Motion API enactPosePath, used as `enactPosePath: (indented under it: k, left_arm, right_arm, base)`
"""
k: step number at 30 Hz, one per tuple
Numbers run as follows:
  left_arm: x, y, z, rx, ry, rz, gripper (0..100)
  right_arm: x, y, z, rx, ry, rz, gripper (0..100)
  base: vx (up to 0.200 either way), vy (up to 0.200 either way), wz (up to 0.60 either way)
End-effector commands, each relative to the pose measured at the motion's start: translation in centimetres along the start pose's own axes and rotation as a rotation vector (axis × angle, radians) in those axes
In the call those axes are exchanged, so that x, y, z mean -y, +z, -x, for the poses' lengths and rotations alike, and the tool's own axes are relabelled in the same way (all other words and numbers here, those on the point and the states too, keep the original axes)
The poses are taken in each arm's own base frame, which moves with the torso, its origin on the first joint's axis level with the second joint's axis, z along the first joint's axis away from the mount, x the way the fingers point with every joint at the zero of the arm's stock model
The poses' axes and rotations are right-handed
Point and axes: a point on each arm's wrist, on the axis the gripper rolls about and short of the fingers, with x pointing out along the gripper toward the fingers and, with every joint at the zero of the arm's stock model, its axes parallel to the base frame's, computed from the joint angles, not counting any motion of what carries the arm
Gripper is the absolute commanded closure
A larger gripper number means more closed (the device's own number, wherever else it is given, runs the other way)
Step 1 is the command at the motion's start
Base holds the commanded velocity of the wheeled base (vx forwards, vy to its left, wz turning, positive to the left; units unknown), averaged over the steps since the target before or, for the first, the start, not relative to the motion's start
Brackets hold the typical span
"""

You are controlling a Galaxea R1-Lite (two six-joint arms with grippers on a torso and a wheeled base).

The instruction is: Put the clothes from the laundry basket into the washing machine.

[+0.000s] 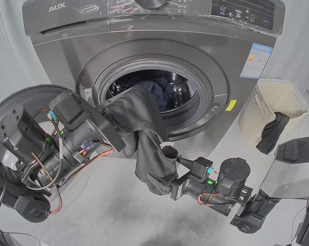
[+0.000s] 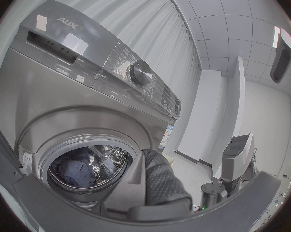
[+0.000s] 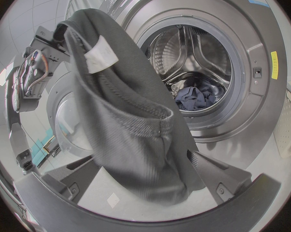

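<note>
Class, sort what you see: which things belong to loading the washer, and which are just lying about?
Job: washing machine; basket; grey garment at the opening; blue clothes in the drum; black garment hanging over the basket's rim.

Lying about: curtain; white pillar.
</note>
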Motion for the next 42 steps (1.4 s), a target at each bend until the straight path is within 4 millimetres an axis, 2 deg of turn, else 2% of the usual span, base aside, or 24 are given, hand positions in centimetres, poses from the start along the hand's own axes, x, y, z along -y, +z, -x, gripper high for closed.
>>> enactPosePath:
  k: [1, 8, 19, 27, 31, 38, 42]
  left_arm:
    - [0.3, 0.6, 0.1, 0.018, -0.012, 0.0, 100]
    - [0.9, 0.8, 0.2, 0.026, -0.03, 0.006, 100]
    - [0.6, 0.7, 0.2, 0.02, -0.022, 0.003, 100]
    - [0.6, 0.5, 0.4, 0.008, -0.024, 0.004, 100]
    - [0.7, 0.5, 0.5, 0.005, -0.042, 0.005, 100]
    - [1.0, 0.3, 0.8, -0.012, -0.068, 0.01, 100]
    - [1.3, 0.9, 1.0, 0.007, -0.082, 0.011, 100]
  right_arm:
    - [1.2, -0.1, -1.3, 0.021, -0.036, 0.002, 0]
    - [1.6, 0.4, -2.1, 0.053, -0.042, 0.009, 0]
    - [1.3, -1.6, 0.2, -0.063, -0.043, 0.004, 0]
    - [1.8, -0.9, 0.2, -0.038, -0.057, 0.008, 0]
    - [2.0, -0.8, -0.4, -0.021, -0.059, 0.012, 0]
    - [1.8, -1.6, -3.5, 0.018, -0.027, 0.013, 0]
    - [2.1, -1.8, -5.4, 0.054, -0.029, 0.026, 0]
  base:
    - [0.0, 0.0, 0.0]
    - [0.0, 0.0, 0.0]
    - [0.0, 0.0, 0.0]
    - [0.0, 0.0, 0.0]
    - [0.0, 0.0, 0.0]
    - [0.0, 0.0, 0.0]
    - [0.0, 0.0, 0.0]
